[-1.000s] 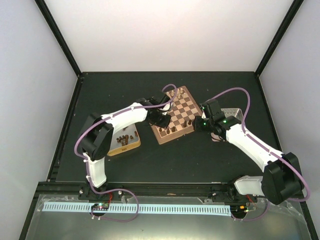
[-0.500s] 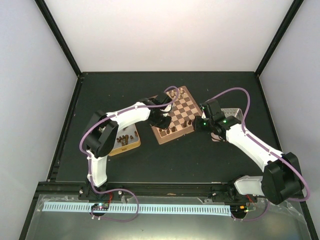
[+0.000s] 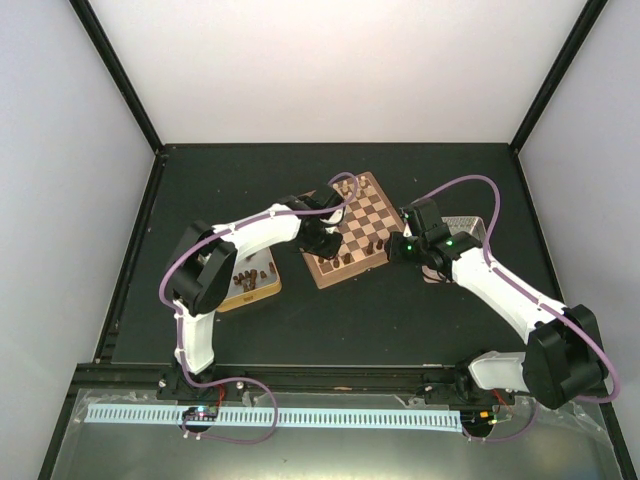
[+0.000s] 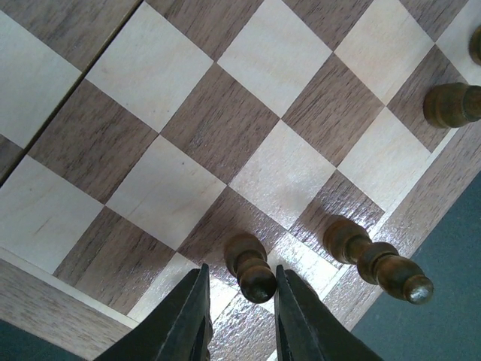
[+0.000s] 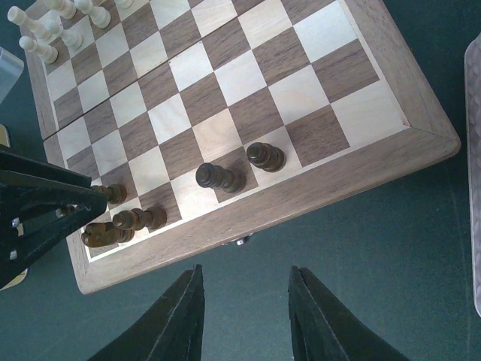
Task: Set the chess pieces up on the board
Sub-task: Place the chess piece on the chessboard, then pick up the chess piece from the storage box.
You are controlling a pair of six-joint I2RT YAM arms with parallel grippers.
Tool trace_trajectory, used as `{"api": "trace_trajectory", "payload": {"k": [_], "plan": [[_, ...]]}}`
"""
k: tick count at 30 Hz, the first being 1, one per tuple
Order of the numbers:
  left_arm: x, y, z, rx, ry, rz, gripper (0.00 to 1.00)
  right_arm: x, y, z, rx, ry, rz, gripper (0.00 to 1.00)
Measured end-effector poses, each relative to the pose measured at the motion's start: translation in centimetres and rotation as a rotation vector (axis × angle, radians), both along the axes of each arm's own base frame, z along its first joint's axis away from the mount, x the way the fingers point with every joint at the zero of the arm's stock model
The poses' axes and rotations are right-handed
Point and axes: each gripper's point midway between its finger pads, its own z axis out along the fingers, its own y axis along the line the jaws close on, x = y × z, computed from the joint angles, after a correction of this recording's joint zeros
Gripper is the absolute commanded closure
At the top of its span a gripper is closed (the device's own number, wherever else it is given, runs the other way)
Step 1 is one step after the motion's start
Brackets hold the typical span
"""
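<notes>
Straddling one of maybe five chess pieces (image 5: 218, 177), left tool (image 4: 240, 280) parted; right tool (image 5: 246, 274) parted.

Pale chessmen (image 5: 39, 47), yellow tin (image 3: 250, 297)

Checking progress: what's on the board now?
Dark pieces along the board's near edge, pale pieces at the far corner. The left gripper covers squares beside the dark row, so any pieces there can't be seen.

Left arm (image 3: 255, 235) and right arm (image 3: 500, 287): white shells, black joints. Purple cable (image 3: 465, 179) loops along each. Green LEDs (image 3: 449, 241) right wrist. Black tapered fingers (image 5: 180, 323).
</notes>
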Motion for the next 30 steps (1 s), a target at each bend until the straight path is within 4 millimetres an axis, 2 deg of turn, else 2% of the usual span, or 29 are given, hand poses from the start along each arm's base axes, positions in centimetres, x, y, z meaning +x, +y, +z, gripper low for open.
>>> {"api": "trace_trajectory", "payload": {"k": [8,13,15,18,21,23,26,30], "plan": [[0.2,0.0,0.7,-0.007,-0.008,0.014,0.68,-0.1,0.0,0.0,-0.001,0.002,0.0,0.68],[0.8,0.5,3.6,-0.042,-0.066,0.061,0.62,-0.1,0.0,0.1,0.0,0.0,0.0,0.68],[0.9,1.5,5.2,-0.061,-0.1,0.103,0.59,-0.1,0.0,0.2,0.001,-0.002,0.0,0.68],[1.1,4.0,6.9,-0.086,-0.144,0.197,0.55,-0.1,0.0,0.4,0.005,-0.009,0.0,0.68],[1.0,8.3,7.3,-0.094,-0.17,0.332,0.47,-0.1,-0.1,0.6,0.008,-0.014,-0.002,0.68],[0.6,11.6,6.6,-0.098,-0.172,0.433,0.45,-0.1,0.0,0.6,0.01,-0.014,-0.003,0.68],[-0.7,16.1,4.5,-0.095,-0.149,0.576,0.43,-0.1,0.0,0.6,0.01,-0.014,-0.003,0.68],[-2.3,19.2,1.9,-0.08,-0.11,0.686,0.44,-0.1,0.0,0.6,0.012,-0.014,-0.004,0.68]]}}
